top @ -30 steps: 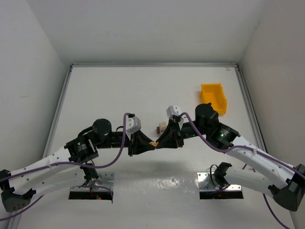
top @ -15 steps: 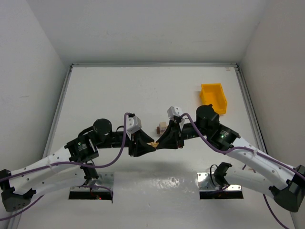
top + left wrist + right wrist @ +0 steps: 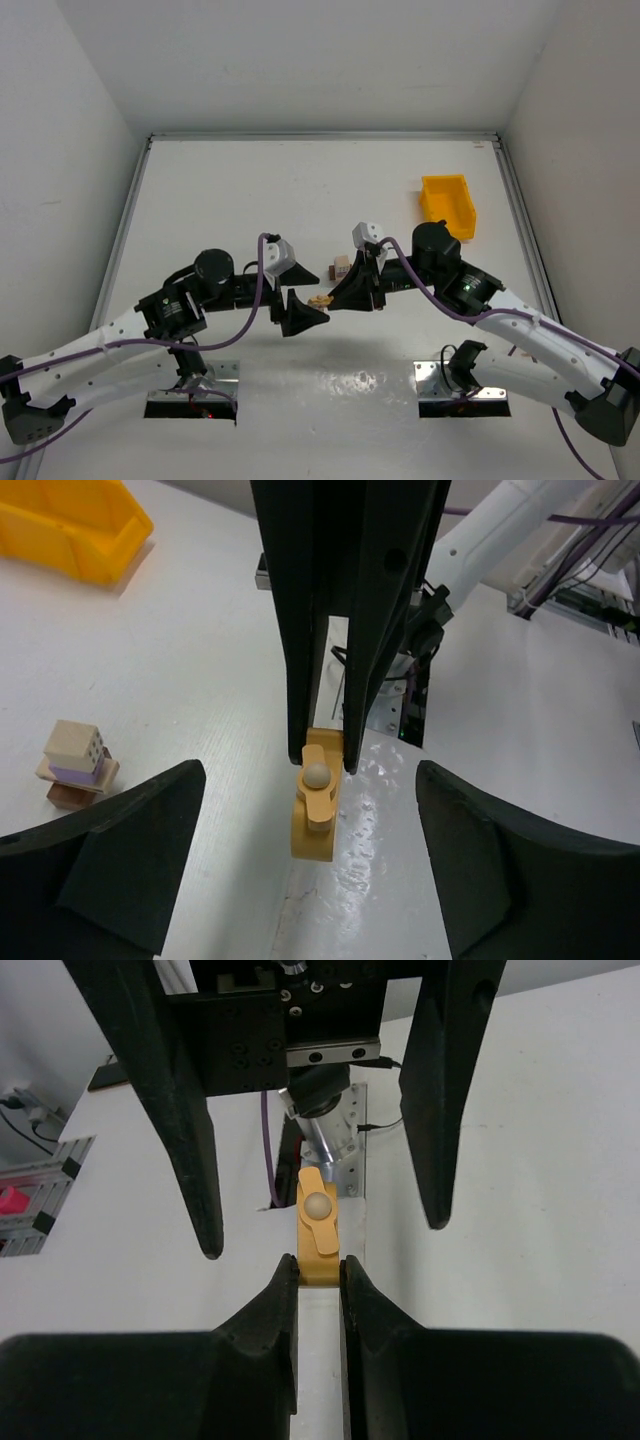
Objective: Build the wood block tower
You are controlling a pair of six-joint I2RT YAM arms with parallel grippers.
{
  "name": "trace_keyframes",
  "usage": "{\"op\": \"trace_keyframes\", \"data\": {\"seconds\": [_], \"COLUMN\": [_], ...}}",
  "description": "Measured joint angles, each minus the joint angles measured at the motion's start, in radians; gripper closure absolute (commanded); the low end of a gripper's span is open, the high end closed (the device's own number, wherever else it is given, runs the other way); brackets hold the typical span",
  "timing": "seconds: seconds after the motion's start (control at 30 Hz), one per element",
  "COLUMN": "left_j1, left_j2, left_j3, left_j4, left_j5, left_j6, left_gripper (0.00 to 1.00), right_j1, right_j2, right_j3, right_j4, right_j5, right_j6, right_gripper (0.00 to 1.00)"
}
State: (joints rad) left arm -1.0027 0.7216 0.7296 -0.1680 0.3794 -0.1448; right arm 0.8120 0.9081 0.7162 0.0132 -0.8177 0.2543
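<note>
**Now the pegged block rides on the right jaws alone**

Right now the right jaws are pinched narrow on one end of a tan pegged block (image 3: 319, 1230), and most of its length sticks out past the tips. The left jaws stand wide, one finger on each side of that free end, touching nothing.

The wood block tower (image 3: 75, 765), a short stack with a pale cube on top, stands on the table (image 3: 250, 190) just above the meeting point at centre frame in the top view. The yellow bin (image 3: 447, 205) sits well apart at upper right.

My worries, in order:
- The hold is on the end only, so I judge a jolt could pivot the block or drop it.
- The left fingers bracket the block, so a sideways retreat rather than straight back would clip it.
- The stack is near, so a low swing by either wrist could topple it.

The left arm (image 3: 170, 310) and right arm (image 3: 470, 290) reach in from the lower corners. Their wrists are high and point at each other, nose to nose.
</note>
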Motion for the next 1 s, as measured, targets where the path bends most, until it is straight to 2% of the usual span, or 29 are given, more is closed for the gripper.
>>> {"op": "trace_keyframes", "data": {"seconds": [0.1,0.17,0.3,0.5,0.7,1.0], "left_j1": [0.0,0.0,0.0,0.0,0.0,0.0], "left_j2": [-0.016,-0.034,-0.076,-0.126,-0.184,-0.208], "left_j3": [0.0,0.0,0.006,0.043,0.045,0.057], "left_j4": [0.001,0.002,0.005,0.006,-0.013,-0.084], "left_j5": [-0.042,-0.083,-0.212,-0.478,-0.652,-0.775], "left_j6": [-0.007,-0.014,-0.026,-0.071,-0.101,-0.107], "left_gripper": [0.07,0.05,0.04,0.04,0.04,0.05], "right_j1": [0.0,0.0,0.0,0.0,0.0,0.0], "right_j2": [0.0,0.0,0.0,0.002,0.01,0.058], "right_j3": [0.0,0.0,-0.002,-0.002,-0.002,-0.011], "right_j4": [-0.004,-0.011,-0.023,-0.058,-0.145,-0.203], "right_j5": [0.012,0.023,0.041,0.114,0.323,0.681], "right_j6": [-0.001,-0.004,-0.011,-0.037,-0.088,-0.126], "right_gripper": [1.0,1.0,1.0,1.0,1.0,1.0]}}
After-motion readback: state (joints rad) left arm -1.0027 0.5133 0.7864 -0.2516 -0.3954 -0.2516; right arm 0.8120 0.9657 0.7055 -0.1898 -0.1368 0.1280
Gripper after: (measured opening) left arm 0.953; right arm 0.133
